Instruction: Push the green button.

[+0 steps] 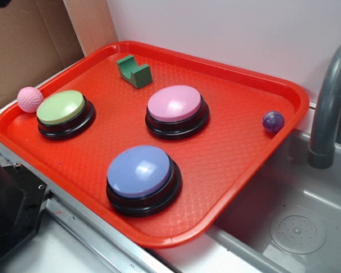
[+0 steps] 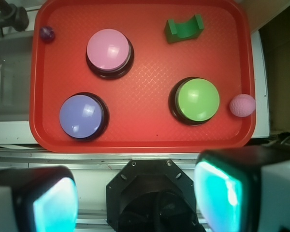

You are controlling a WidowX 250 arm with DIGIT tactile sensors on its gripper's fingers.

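While my pincer (image 2: 137,193) hangs high above the near edge of the red tray (image 2: 145,137), its fingers (image 2: 222,191) are spread wide with nothing between them. From my wrist view the green button (image 2: 198,99) sits ahead and a little right of the gap, well apart from me, near the tray's right side. Just beside it lies a pink ball (image 2: 242,105). Further off are the pink button and green block (image 2: 184,28), with the blue button off to the left.
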